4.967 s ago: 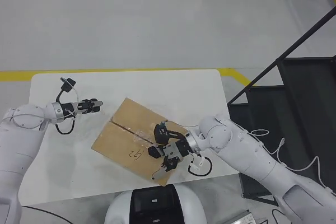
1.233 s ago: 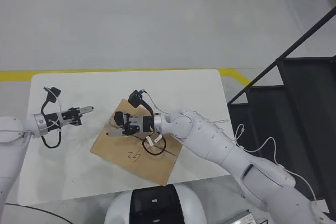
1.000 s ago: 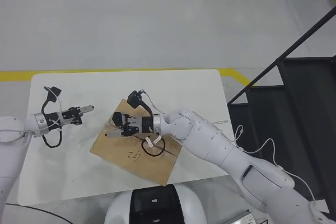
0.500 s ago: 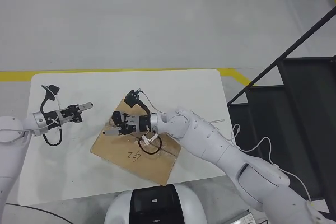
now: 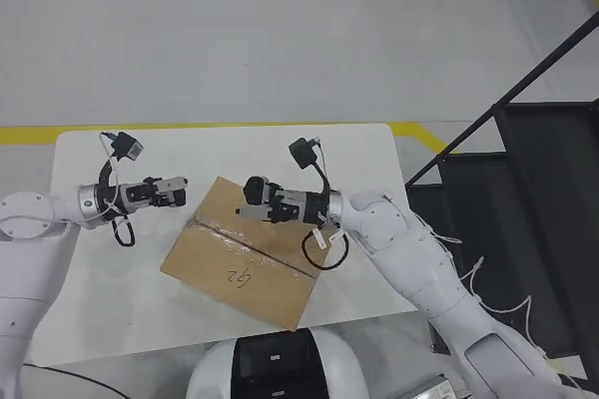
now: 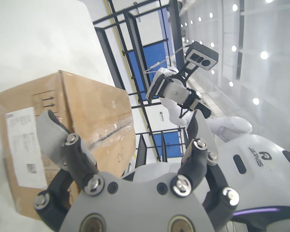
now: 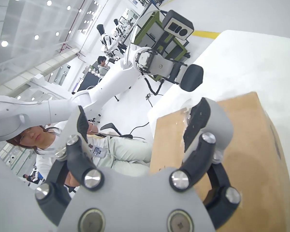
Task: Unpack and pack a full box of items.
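White worktop (image 5: pixel 100 289), yellow floor line (image 5: pixel 20 133) past its 12 o'clock edge. Taped cardboard box (image 5: pixel 242 257) sits centre, contents hidden, 6 o'clock corner near the edge. Left end effector (image 5: pixel 178 187), spread wide, empty, just off its 10 o'clock side; right end effector (image 5: pixel 247 200), likewise open, empty, above the 12 o'clock corner.

- Left arm (image 5: pixel 28 214) and right arm (image 5: pixel 411 249): smooth, rounded white shells.
- Left gripper (image 5: pixel 178 185) and right gripper (image 5: pixel 246 198): grey fingers (image 6: pixel 48 126), black pads (image 7: pixel 195 119), black links (image 7: pixel 198 155), silver screws (image 6: pixel 94 184), grey plate (image 6: pixel 140 208).
- Black boxy camera (image 5: pixel 125 146) on each arm.
- Black cable (image 5: pixel 324 254) looped beneath each arm.
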{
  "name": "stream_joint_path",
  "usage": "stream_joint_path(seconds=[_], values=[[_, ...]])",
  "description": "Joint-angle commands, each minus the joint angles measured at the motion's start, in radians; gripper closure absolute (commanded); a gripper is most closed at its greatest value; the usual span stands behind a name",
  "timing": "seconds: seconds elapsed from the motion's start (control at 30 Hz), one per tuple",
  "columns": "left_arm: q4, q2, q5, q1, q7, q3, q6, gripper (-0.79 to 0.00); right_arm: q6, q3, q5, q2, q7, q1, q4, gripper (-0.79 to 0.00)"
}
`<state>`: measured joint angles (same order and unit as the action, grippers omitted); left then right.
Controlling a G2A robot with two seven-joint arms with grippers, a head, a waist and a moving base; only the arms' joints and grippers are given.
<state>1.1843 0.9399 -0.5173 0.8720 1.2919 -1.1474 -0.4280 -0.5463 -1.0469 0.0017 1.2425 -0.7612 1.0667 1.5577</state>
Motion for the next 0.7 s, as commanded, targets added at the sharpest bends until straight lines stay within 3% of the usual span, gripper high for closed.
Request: stream_joint_path(seconds=[0.0,0.33,0.67], values=[[-0.016,0.010,0.005,-0.021,0.010,0.034,-0.005,-0.785,0.034,-0.041,0.012,-0.014,-0.047,0.052,0.055,-0.785],[-0.131,0.046,0.025,-0.101,0.059,0.134,0.002,-0.785,0.144,-0.278,0.064,-0.073,-0.140,0.266,0.197,-0.785],[-0.156,0.024,0.023,-0.079,0.007,0.046,-0.023,-0.785,0.169,-0.394,0.115,-0.097,-0.149,0.347,0.295,-0.785]])
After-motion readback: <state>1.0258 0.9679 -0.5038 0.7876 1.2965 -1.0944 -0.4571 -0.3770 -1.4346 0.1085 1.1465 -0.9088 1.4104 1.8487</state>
